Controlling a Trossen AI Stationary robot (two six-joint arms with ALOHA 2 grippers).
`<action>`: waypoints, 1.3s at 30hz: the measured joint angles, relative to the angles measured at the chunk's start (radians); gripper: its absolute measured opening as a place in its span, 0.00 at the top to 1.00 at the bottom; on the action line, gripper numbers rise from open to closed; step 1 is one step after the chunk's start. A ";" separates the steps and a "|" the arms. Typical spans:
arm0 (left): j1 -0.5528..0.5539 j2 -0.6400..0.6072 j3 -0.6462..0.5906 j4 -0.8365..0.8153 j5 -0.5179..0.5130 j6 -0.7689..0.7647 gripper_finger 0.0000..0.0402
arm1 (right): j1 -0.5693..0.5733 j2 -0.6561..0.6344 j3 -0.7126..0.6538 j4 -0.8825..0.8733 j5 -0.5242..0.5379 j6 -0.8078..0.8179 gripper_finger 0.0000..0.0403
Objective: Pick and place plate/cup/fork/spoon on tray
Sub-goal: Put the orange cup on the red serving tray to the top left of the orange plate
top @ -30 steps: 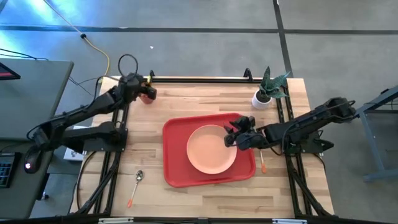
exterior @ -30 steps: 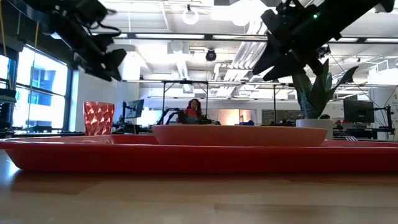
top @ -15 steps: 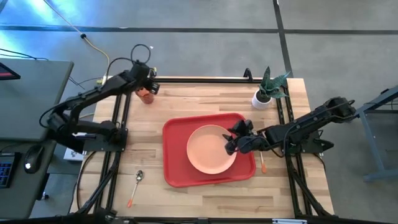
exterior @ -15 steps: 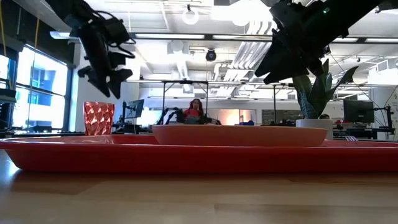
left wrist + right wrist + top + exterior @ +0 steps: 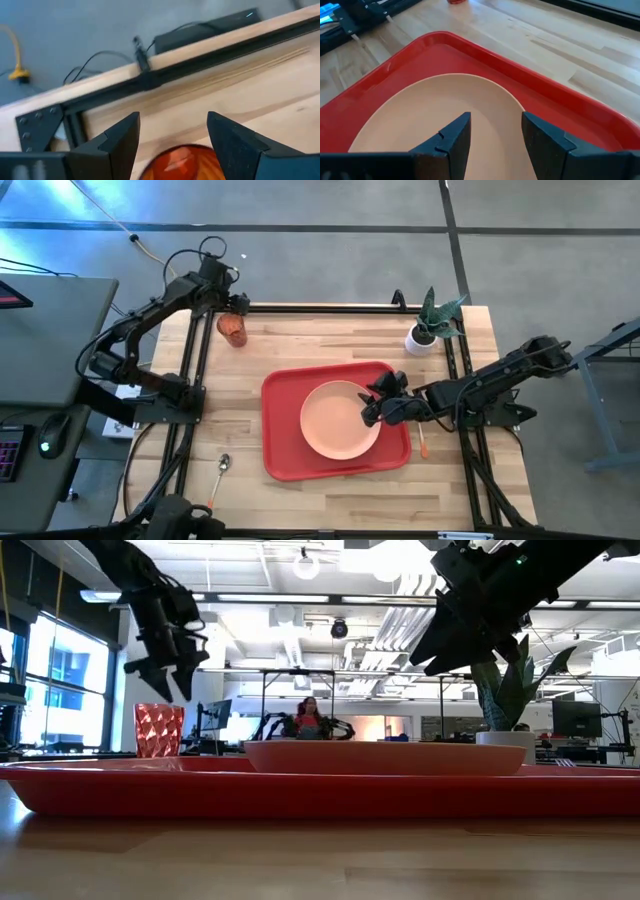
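The red-orange cup (image 5: 232,330) stands upright on its base on the table's far left corner; it also shows in the low view (image 5: 158,730). My left gripper (image 5: 237,307) is open just above it, pointing down, one finger to each side of the cup's rim (image 5: 182,162), touching nothing. The peach-pink plate (image 5: 335,420) rests on the red tray (image 5: 280,460). My right gripper (image 5: 368,408) is open and empty above the plate's right part (image 5: 430,115). The fork (image 5: 422,442) lies on the table right of the tray. The spoon (image 5: 220,475) lies at the near left.
A white pot with a green plant (image 5: 425,330) stands at the far right. Black frame rails run along the table's left, right and far edges. Bare wood shows between the cup and the tray.
My left gripper has drawn back toward the table's far edge and tipped from slanting to pointing down, so the cup now shows clear on its near side. The cup has stayed in place.
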 joint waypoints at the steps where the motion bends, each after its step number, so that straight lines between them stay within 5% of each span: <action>1: 0.000 0.015 -0.001 -0.003 -0.012 0.000 0.45 | 0.000 0.000 0.000 0.000 -0.003 0.000 0.58; 12: -0.010 0.088 -0.001 -0.050 -0.064 0.035 0.45 | 0.000 0.000 0.000 -0.019 -0.051 -0.004 0.58; 20: -0.068 0.018 0.019 -0.093 -0.067 0.048 0.45 | 0.000 0.000 0.000 -0.030 -0.051 0.000 0.58; 34: -0.168 -0.064 -0.015 -0.200 -0.309 0.022 0.45 | 0.000 0.000 0.000 -0.030 -0.018 0.000 0.58; 39: -0.152 -0.061 -0.022 -0.183 -0.265 0.049 0.45 | 0.001 0.000 0.000 -0.031 -0.027 0.000 0.58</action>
